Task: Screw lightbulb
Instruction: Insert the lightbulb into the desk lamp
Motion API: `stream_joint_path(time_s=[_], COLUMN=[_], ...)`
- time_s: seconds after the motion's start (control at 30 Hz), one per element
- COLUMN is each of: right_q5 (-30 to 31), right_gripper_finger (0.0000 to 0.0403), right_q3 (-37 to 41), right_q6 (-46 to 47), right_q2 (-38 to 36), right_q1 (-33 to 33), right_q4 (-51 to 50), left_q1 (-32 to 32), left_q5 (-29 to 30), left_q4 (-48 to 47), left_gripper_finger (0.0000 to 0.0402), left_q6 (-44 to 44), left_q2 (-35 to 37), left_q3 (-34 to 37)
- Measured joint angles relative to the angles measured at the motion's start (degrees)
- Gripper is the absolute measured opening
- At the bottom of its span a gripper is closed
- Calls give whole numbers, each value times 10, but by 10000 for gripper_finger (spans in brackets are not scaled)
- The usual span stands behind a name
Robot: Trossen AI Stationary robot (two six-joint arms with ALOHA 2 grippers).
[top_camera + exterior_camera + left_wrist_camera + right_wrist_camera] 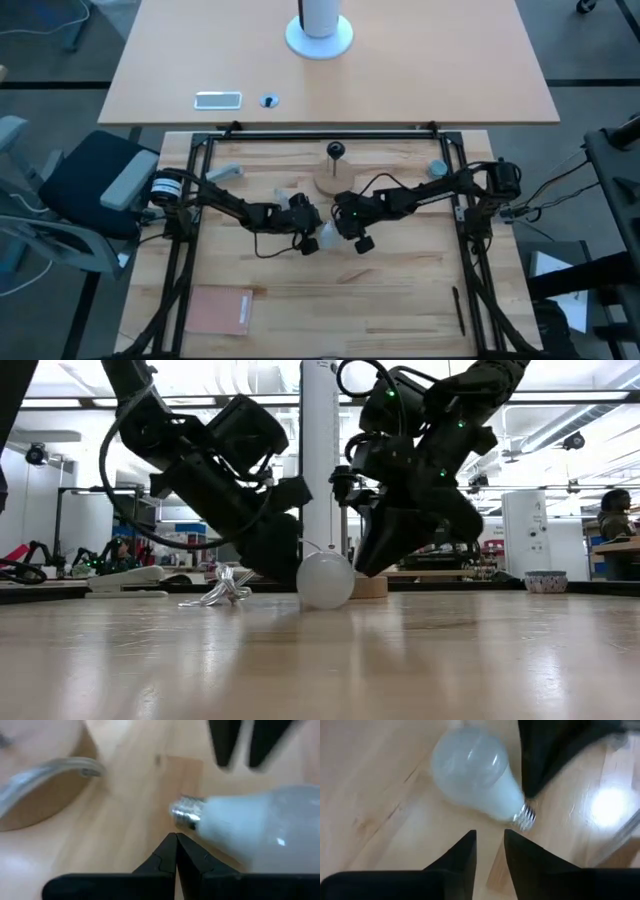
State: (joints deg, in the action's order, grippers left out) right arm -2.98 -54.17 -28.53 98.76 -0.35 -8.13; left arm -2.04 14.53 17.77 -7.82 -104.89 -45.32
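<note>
Bulb [325,579] lies on its side on the surface [380,290], mid-table, between both claws, nobody holding it. Grey screw base [186,813] sticks out sideways, globe resting on the wood.

Left claw [176,840] is low, just beside the bulb's base end, fingers pressed together with nothing between them. It looks placed to nudge or steady the bulb, not to grab it.

Right claw [490,842] hovers close on the other side, fingers only a narrow gap apart, empty; bulb sits just ahead of its tips, not inside them. In the right wrist view the left arm's dark finger is next to the screw base.

Socket [336,153] on its wooden disc [330,183] stands upright just far of the bulb, free, nothing screwed in. Clear wrapper [215,592] lies left of the bulb, apart from it.

Judgement: early stage, pickup not yet done. Bulb is round and can roll, so two claws bracket it. Right claw probably needs to open wider to take the globe.
</note>
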Motion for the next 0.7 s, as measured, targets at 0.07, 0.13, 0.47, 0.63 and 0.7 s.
stream_joint_path(time_s=[0.07, 0.13, 0.47, 0.63, 0.7], right_q5=[2, 15, 14, 13, 12], right_gripper_finger=[86, 81, 55, 48, 48], right_q3=[0, 1, 9, 9, 10], right_q6=[4, 10, 32, 58, 79], right_q2=[-4, -12, -31, -31, -32], right_q1=[0, -1, -1, -1, -2], right_q4=[-11, -42, -69, -97, -114], left_q1=[-3, -5, -4, 22, 27], left_q5=[-18, -22, -31, -30, -29], left_q4=[-36, -84, -129, -116, -95], left_gripper_finger=[0, 0, 2, 23, 31], left_q6=[30, 53, 279, 370, 394], left_q2=[19, 45, 156, 148, 134], left_q3=[0, 0, 4, 4, 4])
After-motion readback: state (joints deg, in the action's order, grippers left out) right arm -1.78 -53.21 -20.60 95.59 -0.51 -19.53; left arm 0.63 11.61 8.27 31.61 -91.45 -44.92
